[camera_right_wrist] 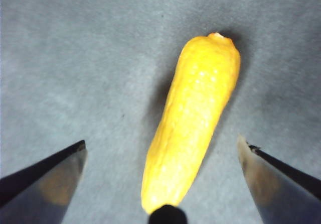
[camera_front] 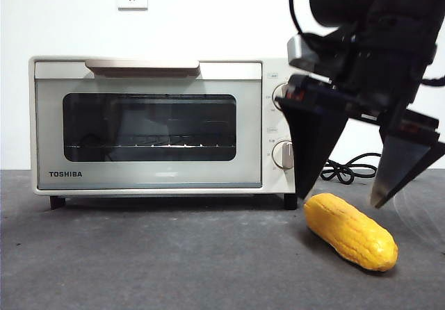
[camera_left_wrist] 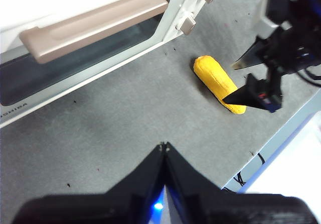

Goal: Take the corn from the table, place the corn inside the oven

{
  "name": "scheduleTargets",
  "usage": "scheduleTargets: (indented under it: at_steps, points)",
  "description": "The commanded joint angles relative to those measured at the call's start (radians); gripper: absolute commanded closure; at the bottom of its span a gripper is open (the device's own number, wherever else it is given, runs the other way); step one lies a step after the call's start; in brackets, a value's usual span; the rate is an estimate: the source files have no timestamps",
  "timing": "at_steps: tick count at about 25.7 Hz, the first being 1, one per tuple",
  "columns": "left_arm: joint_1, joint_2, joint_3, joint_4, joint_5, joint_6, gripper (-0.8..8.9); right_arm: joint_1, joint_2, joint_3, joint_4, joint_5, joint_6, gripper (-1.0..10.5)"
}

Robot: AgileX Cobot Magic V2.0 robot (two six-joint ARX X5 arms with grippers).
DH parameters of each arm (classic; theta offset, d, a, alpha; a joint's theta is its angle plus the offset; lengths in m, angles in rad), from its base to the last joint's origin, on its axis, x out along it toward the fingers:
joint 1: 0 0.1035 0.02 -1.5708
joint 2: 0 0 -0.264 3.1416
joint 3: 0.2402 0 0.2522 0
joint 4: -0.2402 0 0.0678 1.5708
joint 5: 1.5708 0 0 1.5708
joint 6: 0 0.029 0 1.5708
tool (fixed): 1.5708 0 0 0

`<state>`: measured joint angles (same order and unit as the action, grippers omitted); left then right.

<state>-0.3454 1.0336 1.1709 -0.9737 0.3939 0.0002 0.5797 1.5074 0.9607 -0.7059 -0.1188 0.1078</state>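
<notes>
Front view: a glossy yellow-orange ridged corn cob (camera_front: 351,231) lies on the dark grey matte tabletop (camera_front: 153,261), just right of the cream-white boxy Toshiba oven (camera_front: 149,126), whose dark glass door is shut. The right pincer (camera_front: 348,188) hangs above the cob, jaws spread wide, one tip over each side of it, not touching.

Left wrist view: the left pincer (camera_left_wrist: 164,146) has its jaws pressed together, empty, well apart from the corn (camera_left_wrist: 218,83); the right pincer (camera_left_wrist: 241,81) hovers at the cob.

Right wrist view: the corn (camera_right_wrist: 193,118) lies lengthwise between the parted jaws of the right pincer (camera_right_wrist: 163,148).
</notes>
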Motion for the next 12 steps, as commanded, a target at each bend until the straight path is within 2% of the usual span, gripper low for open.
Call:
scheduleTargets:
  at_steps: [1,5,6,9,11,12]
  points:
    - [-0.003,0.000,-0.001,-0.001,-0.002,0.013,8.19,0.003,0.035,0.003,0.011,0.004,0.001,4.4]
    - [-0.003,0.000,-0.001,-0.004,-0.002,0.013,8.19,0.003,0.080,0.003,0.021,0.004,0.001,4.5]
    - [-0.003,0.000,-0.001,-0.006,-0.002,0.013,8.19,0.003,0.082,0.003,0.023,0.005,0.002,5.1]
    - [-0.003,0.000,-0.001,-0.011,-0.002,0.013,8.19,0.003,0.083,0.003,0.023,0.005,0.003,8.3]
    - [-0.003,0.000,-0.001,-0.018,-0.002,0.014,8.19,0.003,0.083,0.003,0.023,0.008,0.002,9.5]
    - [-0.003,0.000,-0.001,-0.021,-0.002,0.019,8.19,0.003,0.083,0.003,0.023,0.008,0.004,9.6]
